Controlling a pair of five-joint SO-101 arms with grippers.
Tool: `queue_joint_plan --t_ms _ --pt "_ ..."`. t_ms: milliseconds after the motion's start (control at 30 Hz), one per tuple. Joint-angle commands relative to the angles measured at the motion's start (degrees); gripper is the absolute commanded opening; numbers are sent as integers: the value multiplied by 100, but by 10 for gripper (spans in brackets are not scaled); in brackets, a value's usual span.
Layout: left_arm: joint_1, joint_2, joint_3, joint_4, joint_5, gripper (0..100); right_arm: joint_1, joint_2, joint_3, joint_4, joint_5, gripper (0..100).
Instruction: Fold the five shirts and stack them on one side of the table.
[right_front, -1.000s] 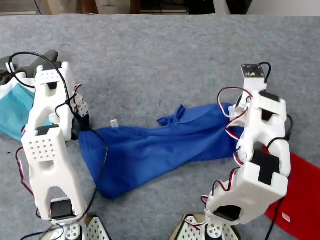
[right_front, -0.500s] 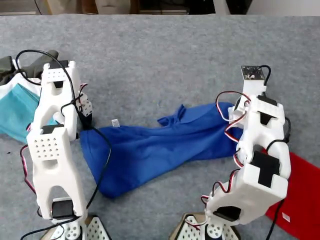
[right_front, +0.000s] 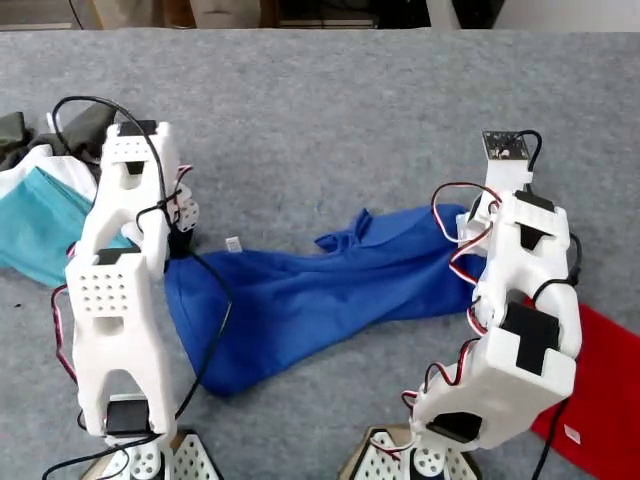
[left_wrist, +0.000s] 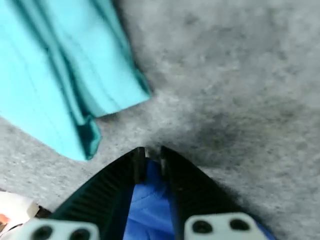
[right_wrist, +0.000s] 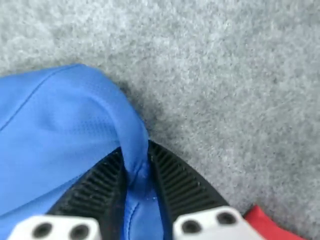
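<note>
Right up close by the arm bases, a red shirt (right_front: 600, 385) lay flat at the near right corner of the grey surface (right_front: 330, 110), one edge tucked under the right arm (right_front: 525, 340).

Just beyond it, there was the blue shirt (right_front: 320, 290), sprawled across the middle in a long rumpled band between the two arms. It was wide at its left end and narrower towards the right, with a bunched bit poking out along its far edge. A small white label (right_front: 233, 243) sat by its far left corner.

On the left, the left arm (right_front: 110, 300) stood over that wide end. The left tool (left_wrist: 149, 152) was down at the cloth, fingers drawn nearly together with blue fabric caught between them, and the tips were right at the grey surface.

Over on the right, the right tool (right_wrist: 136, 150) was clamped on a fold at the blue shirt's other end. The cloth humped up there and ran down between the ribbed pads (right_wrist: 172, 175), with a sliver of red just beside.

Farther out on the left, a teal shirt (right_front: 35, 225) lay in layers near the edge, close to the left tool but apart from the blue shirt. A white garment (right_front: 32, 168) peeked out beyond it, and a dark garment (right_front: 85, 125) sat farthest back.
</note>
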Motion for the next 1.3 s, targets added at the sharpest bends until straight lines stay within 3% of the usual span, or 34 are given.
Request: queue_joint_plan --t_ms 0,300,433,567,900,1267 --pt "88 -40 -158 -44 70 57 -92 -303 -13 -123 -53 5" --pt "70 -110 -1697 185 -123 19 -84 -1165 -303 457 -26 11" --pt "105 -426 -2242 185 -563 19 -92 -1956 -409 791 -18 122" --pt "176 -936 -2224 185 -1002 19 -207 -2677 -585 976 -18 219" --pt "141 -2202 -1925 185 -2242 19 -558 -3046 -2044 1802 -501 221" --pt "193 -4057 -1873 185 -2936 19 -514 -3055 -4664 3895 -615 221"
